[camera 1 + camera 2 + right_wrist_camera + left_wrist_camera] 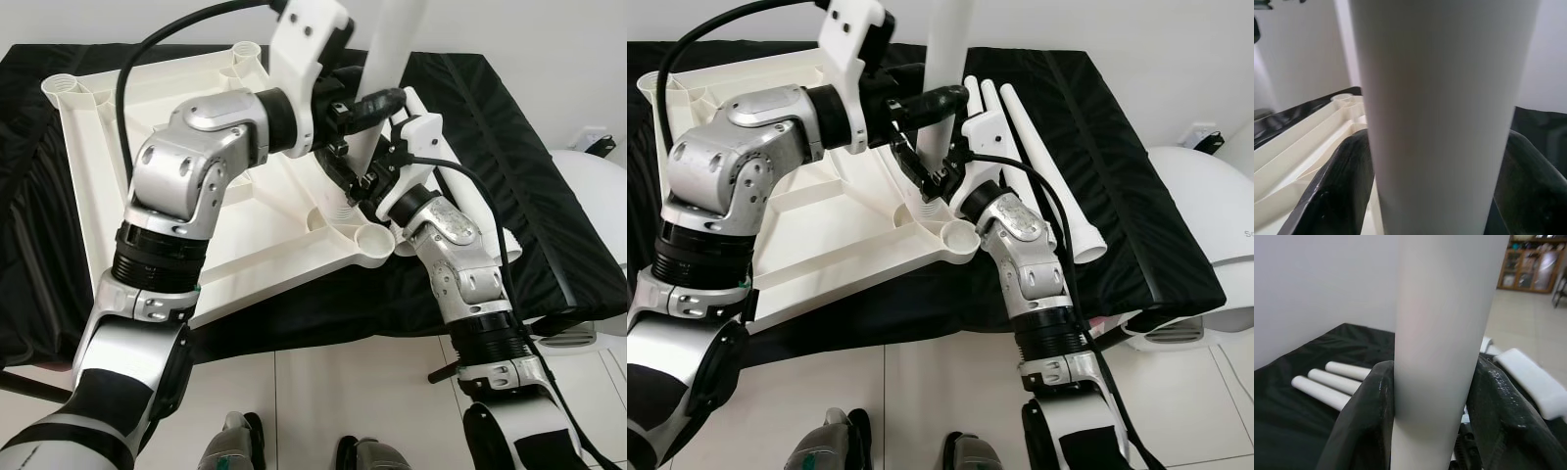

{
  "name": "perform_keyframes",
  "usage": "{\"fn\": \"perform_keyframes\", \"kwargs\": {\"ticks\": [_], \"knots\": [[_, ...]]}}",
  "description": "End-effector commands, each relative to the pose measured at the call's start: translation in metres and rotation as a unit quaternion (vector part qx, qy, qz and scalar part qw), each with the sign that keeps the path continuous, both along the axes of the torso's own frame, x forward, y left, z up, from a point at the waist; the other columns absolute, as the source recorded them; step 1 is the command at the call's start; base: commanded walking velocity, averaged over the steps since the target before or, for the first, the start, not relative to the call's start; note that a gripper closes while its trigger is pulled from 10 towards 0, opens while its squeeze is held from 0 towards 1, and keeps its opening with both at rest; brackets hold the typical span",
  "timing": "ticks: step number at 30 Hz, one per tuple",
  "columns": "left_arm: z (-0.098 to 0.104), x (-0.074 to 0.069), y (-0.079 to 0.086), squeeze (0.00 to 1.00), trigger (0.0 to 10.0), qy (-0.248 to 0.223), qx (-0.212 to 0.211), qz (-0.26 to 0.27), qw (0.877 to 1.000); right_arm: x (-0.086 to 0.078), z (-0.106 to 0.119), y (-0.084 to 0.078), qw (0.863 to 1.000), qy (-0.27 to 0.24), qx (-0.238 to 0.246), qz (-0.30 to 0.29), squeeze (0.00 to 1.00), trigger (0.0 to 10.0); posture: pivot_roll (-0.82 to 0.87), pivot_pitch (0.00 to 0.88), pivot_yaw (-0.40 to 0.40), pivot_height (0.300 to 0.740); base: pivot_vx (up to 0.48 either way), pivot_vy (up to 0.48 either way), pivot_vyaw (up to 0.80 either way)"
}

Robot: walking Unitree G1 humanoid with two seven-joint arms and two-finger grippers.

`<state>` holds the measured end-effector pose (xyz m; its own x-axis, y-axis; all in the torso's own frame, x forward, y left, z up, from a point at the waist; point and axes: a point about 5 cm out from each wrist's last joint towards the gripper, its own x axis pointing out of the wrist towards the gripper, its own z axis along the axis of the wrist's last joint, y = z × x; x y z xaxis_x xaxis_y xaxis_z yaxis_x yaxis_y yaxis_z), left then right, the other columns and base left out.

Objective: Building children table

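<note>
Standing upright over the upturned white tabletop (147,147), a white table leg (387,69) is clamped by both grippers: left gripper (377,101) higher up, right gripper (931,181) lower, near the leg's foot by a corner socket (960,235). Tabletop lies on black-covered bed (1117,196) w/ three spare legs (1038,147) side by side, just right of it.

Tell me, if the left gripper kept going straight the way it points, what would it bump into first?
Probably the leg it's holding. The left gripper already clamps the upright white table leg; past it lie three spare legs on the black cover, though depth is unclear.
</note>
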<state>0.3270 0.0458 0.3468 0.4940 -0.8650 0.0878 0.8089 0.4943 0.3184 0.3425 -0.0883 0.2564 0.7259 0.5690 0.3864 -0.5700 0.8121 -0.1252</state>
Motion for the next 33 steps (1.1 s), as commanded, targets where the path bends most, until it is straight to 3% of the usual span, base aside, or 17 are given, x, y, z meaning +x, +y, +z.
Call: {"fn": "perform_keyframes", "kwargs": {"ticks": [1,9,13,15,24,33], "knots": [[0.009,0.011,0.004,0.0,10.0,-0.031,-0.038,0.14,0.989,0.0,0.007,0.0,1.0,-0.009,0.007,-0.022,0.0,10.0,0.03,0.174,-0.049,0.74,0.0,0.0,0.0],[0.011,0.02,0.009,0.0,10.0,-0.045,-0.039,0.197,0.979,0.001,0.011,0.002,0.996,0.007,0.03,-0.081,0.0,10.0,0.03,0.175,-0.052,0.74,0.0,0.0,0.0],[0.013,0.023,0.013,0.0,10.0,-0.048,-0.048,0.219,0.973,-0.001,0.008,0.003,0.991,0.019,0.06,-0.117,0.0,10.0,0.03,0.173,-0.053,0.74,0.0,0.0,0.0],[0.017,0.024,0.016,0.0,10.0,-0.051,-0.059,0.227,0.971,-0.002,0.001,0.003,0.986,0.033,0.098,-0.132,0.0,10.0,0.03,0.167,-0.056,0.74,0.0,0.0,0.0],[0.024,0.025,0.017,0.0,10.0,-0.059,-0.068,0.226,0.97,-0.007,-0.012,0.012,0.984,0.048,0.15,-0.089,0.0,10.0,0.04,0.16,-0.058,0.74,0.0,0.0,0.0],[0.027,0.025,0.016,0.0,10.0,-0.063,-0.069,0.223,0.97,-0.006,-0.008,0.01,0.983,0.039,0.143,-0.105,0.0,10.0,0.04,0.153,-0.061,0.74,0.0,0.0,0.0]]}}
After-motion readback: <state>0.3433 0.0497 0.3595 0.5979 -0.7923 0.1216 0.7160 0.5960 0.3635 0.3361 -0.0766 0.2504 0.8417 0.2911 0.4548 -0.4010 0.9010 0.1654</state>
